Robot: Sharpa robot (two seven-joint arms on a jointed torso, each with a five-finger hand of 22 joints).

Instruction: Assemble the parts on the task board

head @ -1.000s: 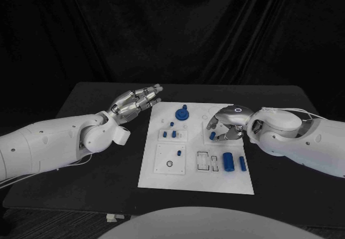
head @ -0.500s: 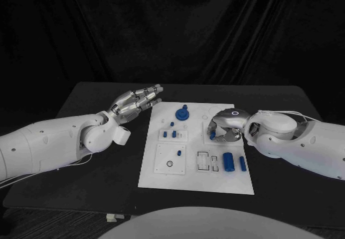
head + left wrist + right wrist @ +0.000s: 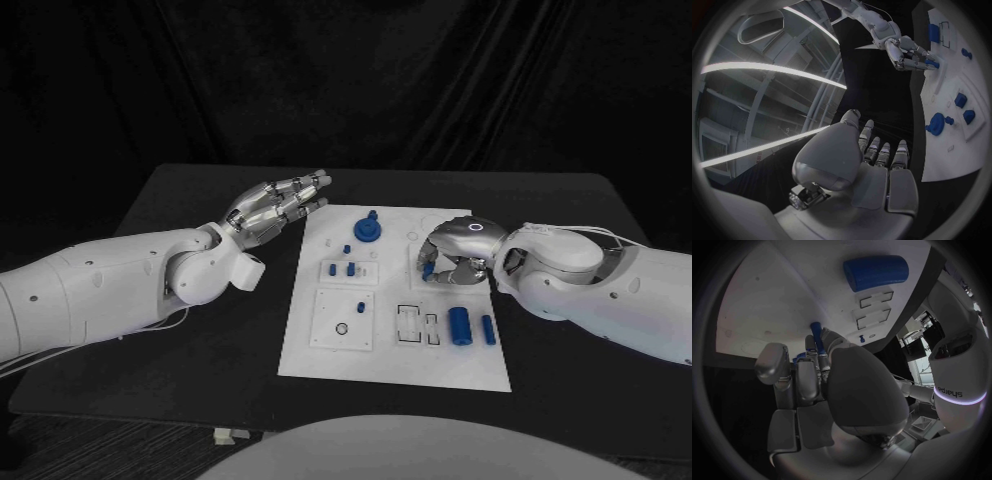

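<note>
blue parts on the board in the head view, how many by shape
Round knobbed disc: 1
Large cylinder: 1
Slim cylinder: 1
Small pegs: 4 clear of the right hand
Peg at that hand's fingertips: 1
Total: 8

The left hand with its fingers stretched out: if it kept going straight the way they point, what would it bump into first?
Probably nothing soon. The left hand hovers open beside the task board, fingers aimed toward the table's far edge, passing left of the round blue part. The way looks free, though depth is hard to judge.
</note>
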